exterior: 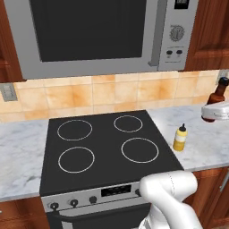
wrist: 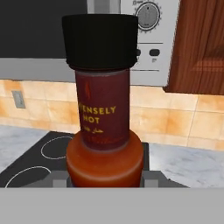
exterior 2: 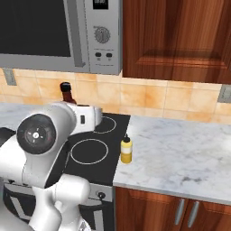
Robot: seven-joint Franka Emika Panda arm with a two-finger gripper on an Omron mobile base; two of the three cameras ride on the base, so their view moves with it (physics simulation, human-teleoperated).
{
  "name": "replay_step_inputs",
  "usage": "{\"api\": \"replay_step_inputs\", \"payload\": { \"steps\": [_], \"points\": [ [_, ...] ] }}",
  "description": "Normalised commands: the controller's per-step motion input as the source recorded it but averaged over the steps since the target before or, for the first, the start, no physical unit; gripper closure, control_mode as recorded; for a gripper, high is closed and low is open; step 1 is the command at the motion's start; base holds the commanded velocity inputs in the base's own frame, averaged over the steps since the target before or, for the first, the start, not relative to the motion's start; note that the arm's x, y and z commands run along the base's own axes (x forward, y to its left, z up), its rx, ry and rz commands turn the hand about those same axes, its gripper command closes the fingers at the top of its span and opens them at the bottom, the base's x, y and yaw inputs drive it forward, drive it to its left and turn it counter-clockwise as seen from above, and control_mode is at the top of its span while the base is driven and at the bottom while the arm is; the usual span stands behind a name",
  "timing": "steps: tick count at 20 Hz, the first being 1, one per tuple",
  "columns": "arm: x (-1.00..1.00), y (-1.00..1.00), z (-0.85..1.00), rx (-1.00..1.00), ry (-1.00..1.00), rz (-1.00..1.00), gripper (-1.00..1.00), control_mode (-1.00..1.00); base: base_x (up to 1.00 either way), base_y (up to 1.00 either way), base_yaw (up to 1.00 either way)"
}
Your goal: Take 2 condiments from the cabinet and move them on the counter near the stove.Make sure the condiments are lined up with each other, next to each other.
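Marbled counter [exterior: 203, 147] flanks the stove [exterior: 105, 147] on both sides, with tan tile behind and a steel microwave [exterior: 103, 36] overhead. Left to right in the left base view: four ring burners, then the yellow squeeze bottle [exterior: 180, 137] upright on the counter just beside the stove's right edge. Further right, above the counter, the gripper [exterior: 214, 112] is clamped on the red-brown sauce bottle [wrist: 104, 118], held upright, dark cap uppermost. Wooden cabinet [exterior 2: 176, 38] at upper right.
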Motion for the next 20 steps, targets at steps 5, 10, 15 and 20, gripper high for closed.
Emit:
{"api": "replay_step_inputs", "payload": {
  "steps": [5, 10, 15, 20],
  "points": [
    [-0.04, -0.79, -0.50, 0.00, 0.00, 0.15, 1.00, -1.00, 0.00, 0.00, 0.00],
    [0.01, -0.54, -0.79, -0.04, -0.07, 0.05, 1.00, -1.00, 0.00, 0.00, 0.00],
    [0.07, -0.21, -0.81, -0.05, -0.04, 0.13, 1.00, -1.00, 0.00, 0.00, 0.00],
    [0.12, -0.02, -0.56, 0.00, -0.01, 0.17, 1.00, -1.00, 0.00, 0.00, 0.00]
  ]
}}
